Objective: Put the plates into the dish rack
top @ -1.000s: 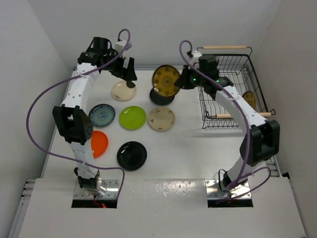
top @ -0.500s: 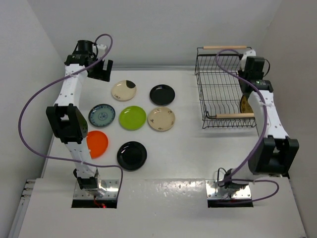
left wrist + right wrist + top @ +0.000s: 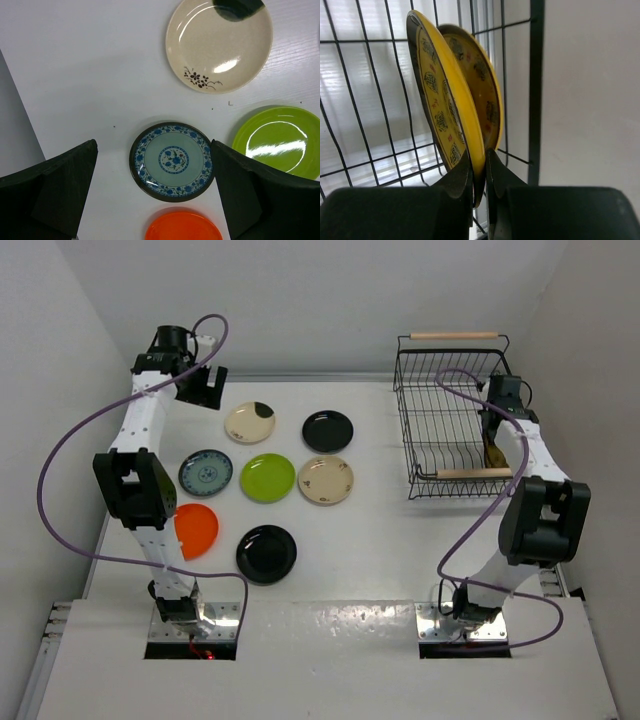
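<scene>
Gripper on the right (image 3: 479,167) clamps a mustard plate (image 3: 436,97) in the dish rack (image 3: 536,75); left gripper (image 3: 152,147) gapes wide.

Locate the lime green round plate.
Top view, left half of the white table: the lime green round plate lies between the blue-patterned plate and a cream plate.

White table (image 3: 380,540) w/ plain white walls (image 3: 330,300) on 3 sides.
</scene>
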